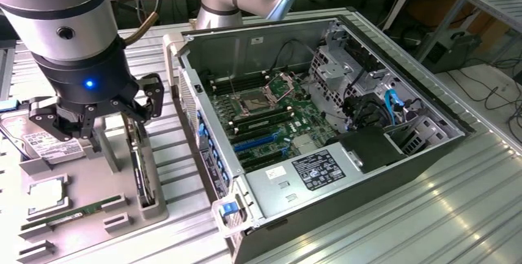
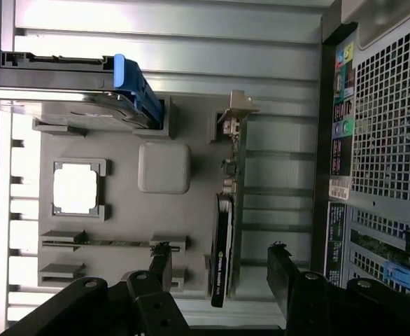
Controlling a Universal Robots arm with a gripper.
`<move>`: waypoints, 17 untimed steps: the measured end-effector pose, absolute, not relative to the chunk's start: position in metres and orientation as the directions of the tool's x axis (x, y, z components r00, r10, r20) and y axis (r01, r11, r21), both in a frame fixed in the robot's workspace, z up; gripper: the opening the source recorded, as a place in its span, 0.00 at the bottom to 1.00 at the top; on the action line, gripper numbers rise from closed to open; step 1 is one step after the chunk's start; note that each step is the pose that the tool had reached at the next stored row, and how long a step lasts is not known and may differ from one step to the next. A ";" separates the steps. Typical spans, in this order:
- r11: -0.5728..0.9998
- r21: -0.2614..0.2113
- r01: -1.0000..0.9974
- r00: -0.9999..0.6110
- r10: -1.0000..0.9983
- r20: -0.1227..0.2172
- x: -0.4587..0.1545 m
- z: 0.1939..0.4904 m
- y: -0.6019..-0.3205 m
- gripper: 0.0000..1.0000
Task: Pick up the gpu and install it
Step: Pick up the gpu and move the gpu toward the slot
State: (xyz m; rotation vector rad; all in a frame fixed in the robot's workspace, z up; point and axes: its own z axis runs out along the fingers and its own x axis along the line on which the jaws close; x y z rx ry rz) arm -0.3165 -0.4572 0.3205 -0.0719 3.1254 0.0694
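Over tray point(image 1: 77, 212), exterior view's left | we hold claw point(image 1: 102, 120) wide open, empty | gpu point(image 1: 140, 169) stands on edge in its slot below, between the jaws, long axis across our closing line | case point(image 1: 244, 50) at exterior view's right

An open computer case point(image 1: 244, 44) lies on its side on the ribbed metal tabletop point(image 1: 456, 215), its green motherboard point(image 1: 282, 123) and blue slots point(image 1: 253, 143) exposed. At the exterior view's left, a grey holder tray point(image 1: 90, 227) carries a hard drive point(image 1: 45, 142) with a white label, a square processor point(image 1: 47, 192) and a slim memory stick point(image 1: 77, 210)
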 end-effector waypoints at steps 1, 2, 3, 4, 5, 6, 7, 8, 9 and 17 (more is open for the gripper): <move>0.998 0.044 -0.046 -0.999 -0.046 -0.016 -0.317 0.320 -0.458 0.66; 0.998 0.044 -0.046 -0.999 -0.046 -0.016 -0.317 0.320 -0.458 0.66; 0.998 0.044 -0.046 -0.999 -0.046 -0.015 -0.317 0.319 -0.458 0.66; 0.998 0.044 -0.046 -0.999 -0.046 -0.016 -0.317 0.319 -0.459 0.66; 0.998 0.045 -0.046 -0.999 -0.046 -0.016 -0.317 0.318 -0.459 0.66; 0.998 0.045 -0.046 -0.999 -0.046 -0.016 -0.317 0.318 -0.460 0.66; 0.998 0.046 -0.046 -0.999 -0.046 -0.016 -0.317 0.317 -0.461 0.66; 0.998 0.046 -0.046 -0.999 -0.046 -0.016 -0.317 0.317 -0.462 0.66; 0.998 0.046 -0.046 -0.999 -0.046 -0.016 -0.317 0.316 -0.463 0.66; 0.998 0.046 -0.046 -0.999 -0.046 -0.016 -0.315 0.307 -0.464 0.66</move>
